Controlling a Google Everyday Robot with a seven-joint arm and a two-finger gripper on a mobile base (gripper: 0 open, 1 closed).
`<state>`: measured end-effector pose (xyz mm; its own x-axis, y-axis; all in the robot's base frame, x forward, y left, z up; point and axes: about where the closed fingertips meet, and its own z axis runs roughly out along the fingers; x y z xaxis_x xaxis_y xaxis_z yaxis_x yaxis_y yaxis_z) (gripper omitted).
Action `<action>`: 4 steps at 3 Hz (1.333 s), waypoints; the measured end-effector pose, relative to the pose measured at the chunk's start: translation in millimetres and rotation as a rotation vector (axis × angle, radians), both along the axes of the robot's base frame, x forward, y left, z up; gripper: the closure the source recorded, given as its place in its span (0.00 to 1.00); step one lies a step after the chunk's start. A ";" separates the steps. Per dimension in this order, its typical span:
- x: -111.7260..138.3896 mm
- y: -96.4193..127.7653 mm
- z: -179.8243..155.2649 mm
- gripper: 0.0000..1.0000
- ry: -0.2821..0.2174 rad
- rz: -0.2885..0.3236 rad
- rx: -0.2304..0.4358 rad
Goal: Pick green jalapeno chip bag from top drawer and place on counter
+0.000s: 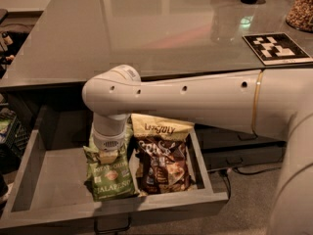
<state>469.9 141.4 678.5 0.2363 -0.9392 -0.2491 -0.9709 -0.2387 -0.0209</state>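
The green jalapeno chip bag (110, 181) lies in the open top drawer (51, 182), left of centre, with its lettering facing up. My gripper (108, 153) reaches straight down from the white arm and sits right over the top edge of the bag, its tan fingertip showing below the wrist. The arm spans from the right, across the front of the counter (146, 28), which lies behind and above the drawer.
A dark brown chip bag with a cream-yellow top (162, 163) lies just right of the green bag, touching it. A black-and-white tag board (276, 47) and a jar (301, 9) stand on the counter's right. Closed drawer fronts (234, 153) are at right, a crate (10, 131) at left.
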 end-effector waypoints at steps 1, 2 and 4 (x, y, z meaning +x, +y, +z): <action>-0.2 -0.1 0.0 1.00 0.000 0.001 0.001; -3.1 -3.0 17.9 1.00 -0.009 -0.006 0.042; -15.8 -12.5 78.7 1.00 -0.005 -0.064 0.112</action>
